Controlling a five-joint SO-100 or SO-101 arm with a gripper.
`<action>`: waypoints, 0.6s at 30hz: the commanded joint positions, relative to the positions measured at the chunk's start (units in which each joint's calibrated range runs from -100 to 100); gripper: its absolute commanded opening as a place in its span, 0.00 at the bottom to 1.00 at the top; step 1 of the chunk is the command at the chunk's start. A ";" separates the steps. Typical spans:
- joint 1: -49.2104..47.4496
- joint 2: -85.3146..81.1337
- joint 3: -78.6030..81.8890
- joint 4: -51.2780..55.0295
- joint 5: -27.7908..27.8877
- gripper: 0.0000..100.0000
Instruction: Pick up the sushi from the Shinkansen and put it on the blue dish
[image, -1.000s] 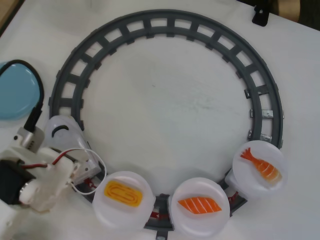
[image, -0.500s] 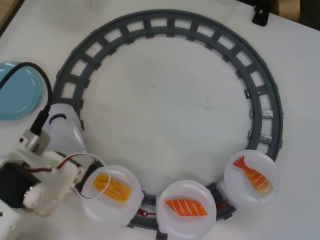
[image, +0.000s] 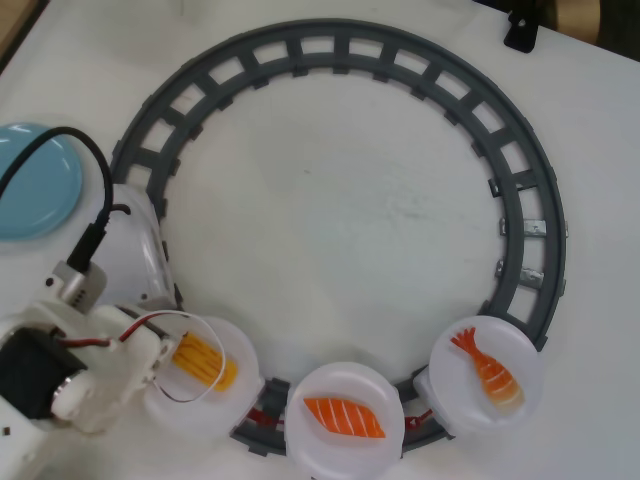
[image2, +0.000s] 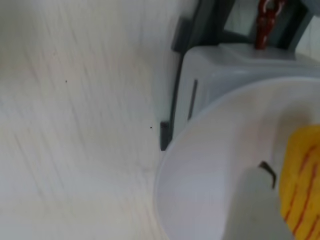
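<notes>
1. The sushi (image: 203, 362) is seen lying on the first white plate (image: 235, 395) behind the train (image: 138, 255), on the lower left of the grey track (image: 520, 200) — nothing has been lifted.
2. The claw (image: 165, 365) is placed at the plate's left edge, touching or just beside the sushi; whether it is spread or closed cannot be told, since the fingers are hidden by the arm's white body.
3. In the wrist view, one pale fingertip (image2: 257, 205) is shown just beside the sushi (image2: 302, 180).
4. The blue dish (image: 35, 180) is seen empty, up and left of the train — grasping, carrying and placing are judged to remain.
</notes>
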 joint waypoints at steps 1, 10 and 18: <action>0.26 0.05 0.84 -2.19 0.08 0.22; -0.44 0.05 5.26 -6.44 0.49 0.22; -0.44 -0.03 12.92 -15.10 2.22 0.21</action>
